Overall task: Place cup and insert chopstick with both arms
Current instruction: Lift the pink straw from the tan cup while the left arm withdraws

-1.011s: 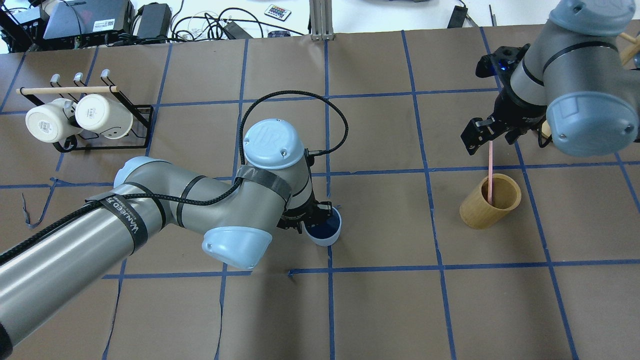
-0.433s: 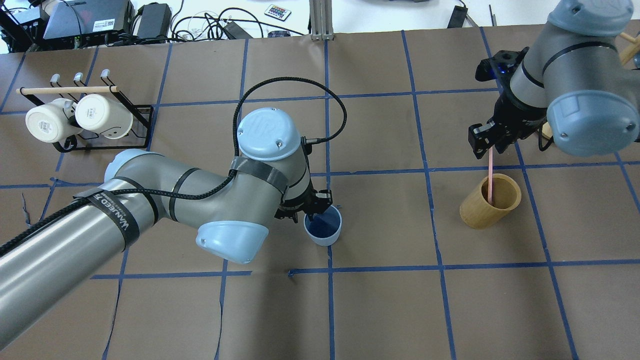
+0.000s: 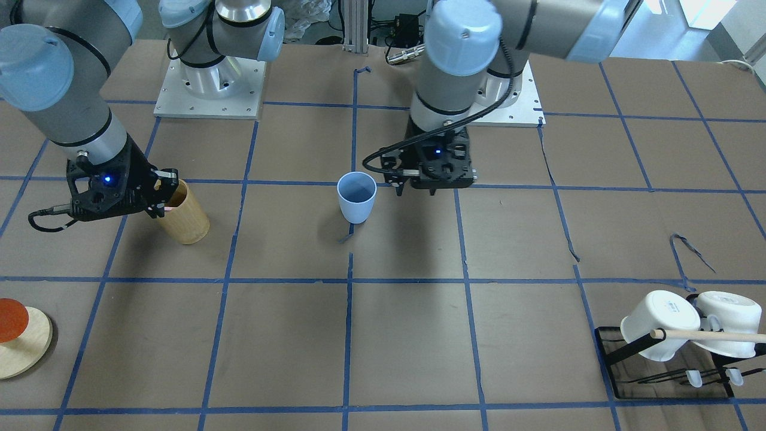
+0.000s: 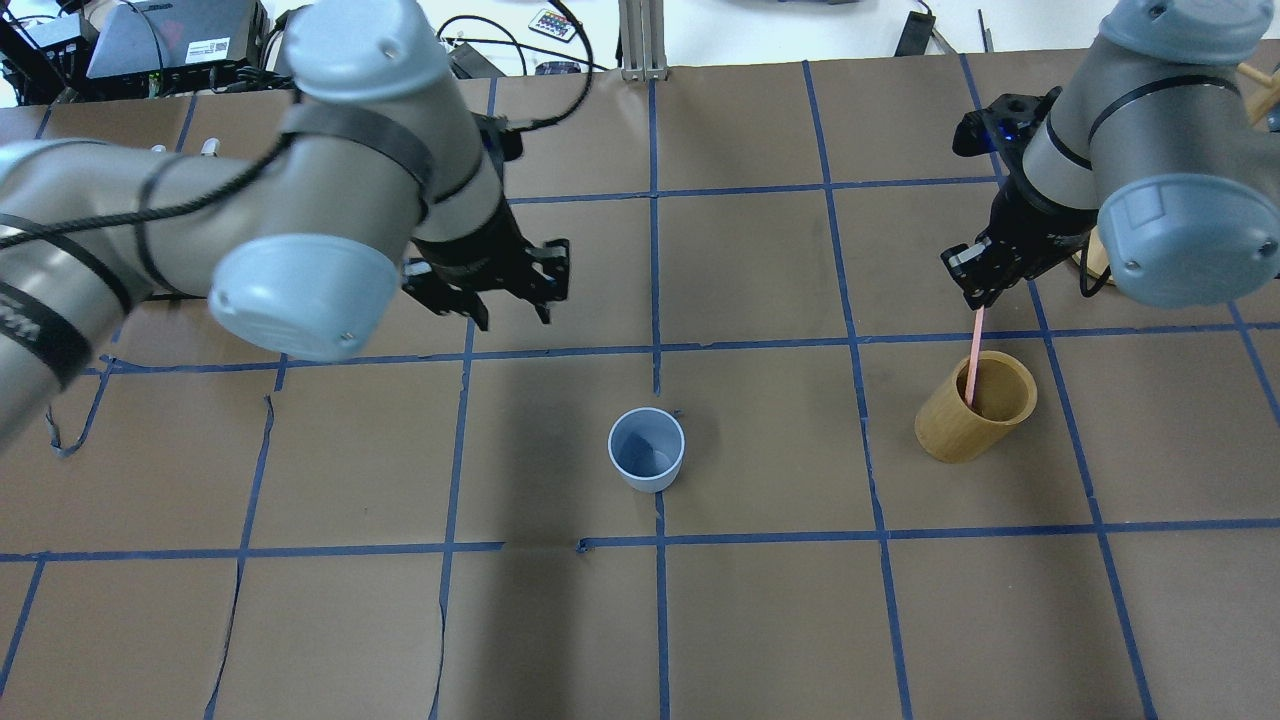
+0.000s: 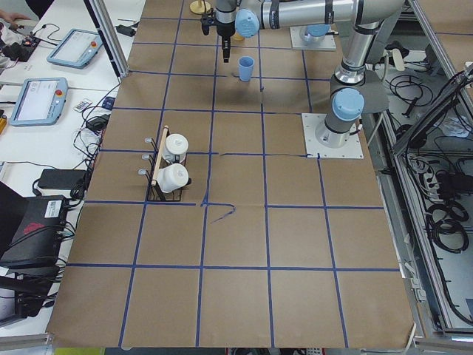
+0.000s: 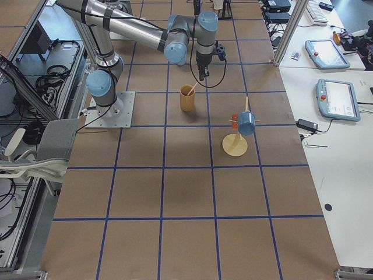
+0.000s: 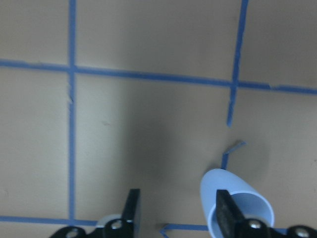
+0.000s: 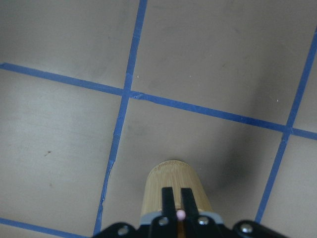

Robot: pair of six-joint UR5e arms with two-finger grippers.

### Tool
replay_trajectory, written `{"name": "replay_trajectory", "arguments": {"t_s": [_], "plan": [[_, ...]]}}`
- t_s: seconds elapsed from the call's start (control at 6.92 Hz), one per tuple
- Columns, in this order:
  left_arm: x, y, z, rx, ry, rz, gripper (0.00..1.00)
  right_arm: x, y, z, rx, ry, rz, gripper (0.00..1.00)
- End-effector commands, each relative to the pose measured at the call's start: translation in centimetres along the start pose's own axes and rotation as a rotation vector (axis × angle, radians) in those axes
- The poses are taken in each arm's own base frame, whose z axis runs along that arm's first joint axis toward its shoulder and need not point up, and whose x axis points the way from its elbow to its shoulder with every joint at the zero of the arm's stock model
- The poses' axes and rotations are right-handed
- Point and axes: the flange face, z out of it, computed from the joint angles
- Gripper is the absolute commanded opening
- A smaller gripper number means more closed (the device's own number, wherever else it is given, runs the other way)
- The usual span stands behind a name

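The pale blue cup (image 4: 646,450) stands upright and alone at the table's middle; it also shows in the front view (image 3: 356,196) and the left wrist view (image 7: 237,208). My left gripper (image 4: 515,318) is open and empty, raised and forward-left of the cup, with the cup beside one finger in the left wrist view (image 7: 178,210). My right gripper (image 4: 980,295) is shut on the top of a pink chopstick (image 4: 972,360), whose lower end sits inside the tan bamboo cylinder (image 4: 965,415). The right wrist view shows the pinched tip (image 8: 181,214) above the cylinder (image 8: 171,183).
A black rack with two white mugs and a wooden rod (image 3: 676,335) stands on the robot's far left. A round wooden peg stand (image 6: 236,143) carrying a darker blue cup stands on its far right. Blue tape lines grid the brown table.
My left gripper has let go of the cup, risen and moved forward-left, away from it. My right gripper has closed on the pink chopstick above the bamboo cylinder.
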Motion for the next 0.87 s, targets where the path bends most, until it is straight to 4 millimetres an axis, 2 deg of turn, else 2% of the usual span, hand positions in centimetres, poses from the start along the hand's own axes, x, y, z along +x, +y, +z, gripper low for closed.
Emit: {"name": "replay_trajectory", "arguments": {"t_s": [0.0, 0.14, 0.29, 0.58, 0.72], "plan": [[-9.0, -1.9, -2.1, 0.004, -0.010, 0.142, 1.00, -0.4, 0.5, -4.9, 0.083, 0.024, 0.004, 0.00], [-8.4, -2.1, -3.2, 0.013, 0.011, 0.002, 1.00, -0.9, 1.5, -8.4, 0.124, 0.035, 0.001, 0.00], [-6.6, -2.6, -4.8, 0.038, 0.002, -0.124, 1.00, -1.2, 2.1, -11.9, 0.148, 0.044, 0.002, 0.00], [-1.9, -1.8, -5.2, 0.063, -0.051, -0.027, 1.00, -2.6, 2.3, -19.0, 0.237, 0.005, 0.010, 0.00], [-1.6, -1.3, -5.2, 0.058, -0.051, -0.015, 1.00, -3.9, 2.0, -21.5, 0.302, -0.044, 0.010, 0.00]]}}
